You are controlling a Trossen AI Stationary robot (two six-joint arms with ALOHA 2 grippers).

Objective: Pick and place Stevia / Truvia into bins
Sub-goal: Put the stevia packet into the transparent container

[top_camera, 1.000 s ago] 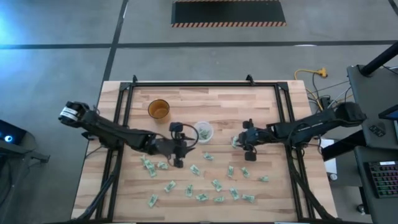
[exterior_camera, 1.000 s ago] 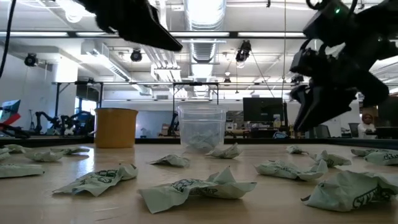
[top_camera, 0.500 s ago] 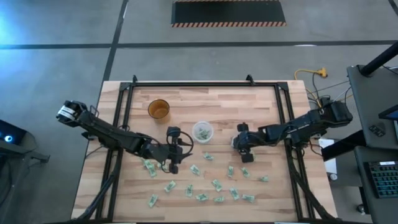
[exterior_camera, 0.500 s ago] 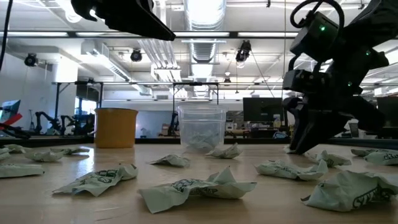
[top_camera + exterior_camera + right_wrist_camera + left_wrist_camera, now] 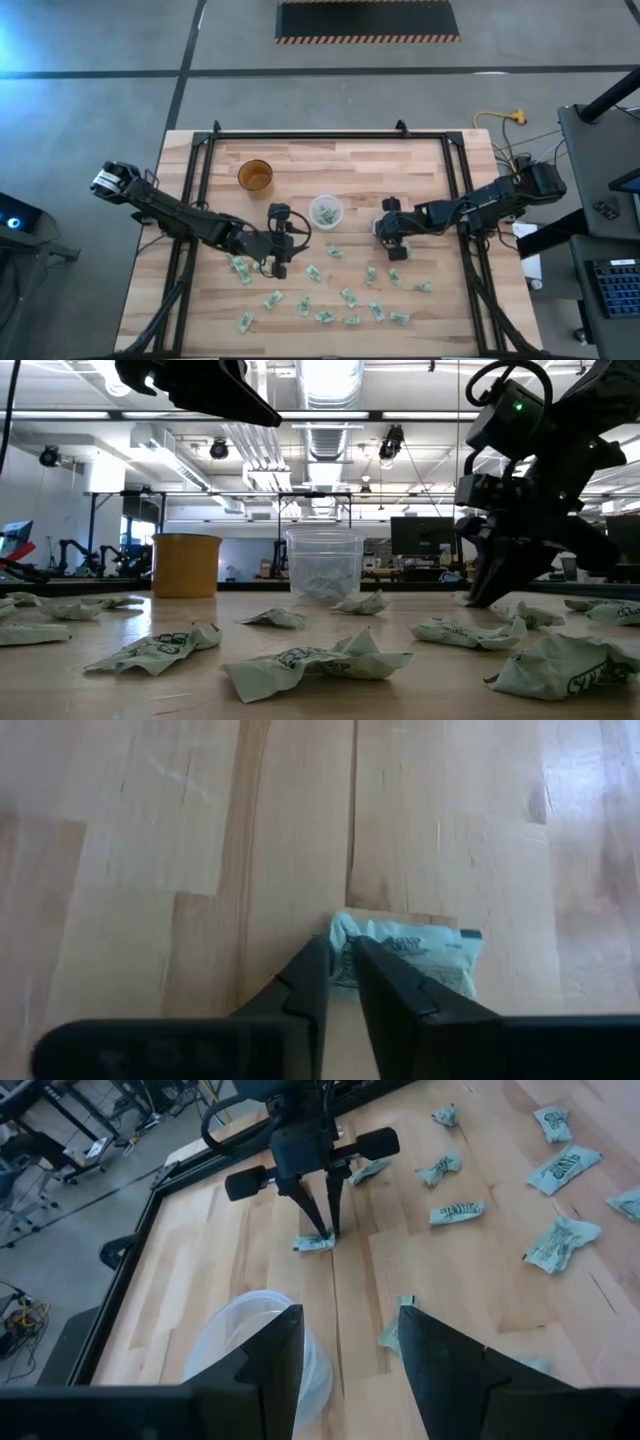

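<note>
The right gripper (image 5: 340, 960) was down on the table (image 5: 400, 160), its fingers pinched on the edge of one Stevia sachet (image 5: 420, 958) lying toward the right edge, right of the translucent cup (image 5: 326, 211) near the table's middle. A sound pick likely required a firm pinch before a straight lift. The left gripper (image 5: 345, 1342) hovered open above the sachets left of that cup. Whether the pinch was secure could not be made out.
</note>
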